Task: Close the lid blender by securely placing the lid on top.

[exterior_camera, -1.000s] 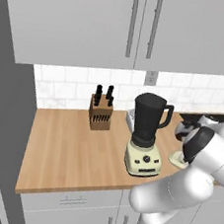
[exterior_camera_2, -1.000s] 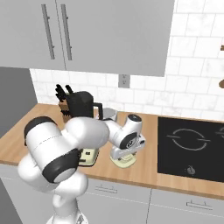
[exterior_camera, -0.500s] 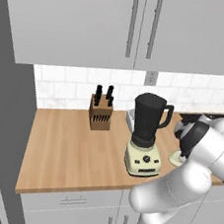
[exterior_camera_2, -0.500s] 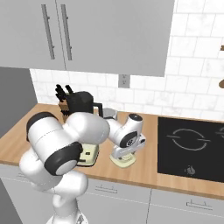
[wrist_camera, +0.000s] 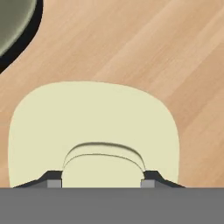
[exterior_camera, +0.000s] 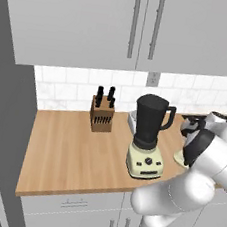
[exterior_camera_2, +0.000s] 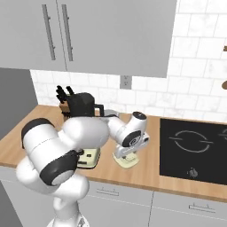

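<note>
lid (wrist_camera: 94, 127) on counter (exterior_camera: 70, 150), right of blender (exterior_camera: 147, 137)

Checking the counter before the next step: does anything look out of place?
Yes: the lid lies flat on the counter beside the blender, whose jar stands open. The tool is right over it, a fingertip either side of its knob.

Wooden counter (exterior_camera: 65, 155) below grey wall cupboards (exterior_camera: 121, 26). Wooden knife block (exterior_camera: 101, 115) with dark handles at the back, near white tiled wall (exterior_camera_2: 199, 88) with an outlet (exterior_camera_2: 126, 81). Black cooktop (exterior_camera_2: 195, 150) set into the counter's right end.
</note>
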You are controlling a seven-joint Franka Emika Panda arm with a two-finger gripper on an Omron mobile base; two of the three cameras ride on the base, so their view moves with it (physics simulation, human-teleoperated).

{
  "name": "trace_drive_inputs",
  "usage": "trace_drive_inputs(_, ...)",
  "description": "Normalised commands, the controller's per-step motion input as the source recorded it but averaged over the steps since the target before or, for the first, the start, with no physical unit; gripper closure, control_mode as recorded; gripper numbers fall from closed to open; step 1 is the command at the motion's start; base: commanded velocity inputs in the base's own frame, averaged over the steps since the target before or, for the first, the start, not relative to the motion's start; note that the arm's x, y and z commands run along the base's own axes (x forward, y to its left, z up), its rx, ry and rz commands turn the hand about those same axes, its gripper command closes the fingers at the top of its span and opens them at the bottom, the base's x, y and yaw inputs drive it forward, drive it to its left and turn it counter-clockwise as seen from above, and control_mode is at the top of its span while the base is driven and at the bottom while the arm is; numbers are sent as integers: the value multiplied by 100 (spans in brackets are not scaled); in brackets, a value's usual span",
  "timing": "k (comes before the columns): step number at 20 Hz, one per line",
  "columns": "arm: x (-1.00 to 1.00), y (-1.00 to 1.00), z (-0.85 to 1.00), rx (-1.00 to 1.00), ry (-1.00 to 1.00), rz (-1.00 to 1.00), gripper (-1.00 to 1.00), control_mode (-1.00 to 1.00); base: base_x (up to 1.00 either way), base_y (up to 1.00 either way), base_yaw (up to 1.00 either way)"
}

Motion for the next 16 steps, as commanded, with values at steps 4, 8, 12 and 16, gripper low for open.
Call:
trace_drive_inputs(4, -18, 0, 66, 0, -11, 0, 100, -100, 0, 0, 0)
trace_drive_inputs(8, -25, 16, 70, 0, -6, 0, 100, -100, 0, 0, 0)
trace_drive_inputs(12, -20, 14, 79, 0, -3, 0, 100, -100, 0, 0, 0)
trace_drive_inputs(16, -29, 12, 86, 0, -4, 0, 100, -100, 0, 0, 0)
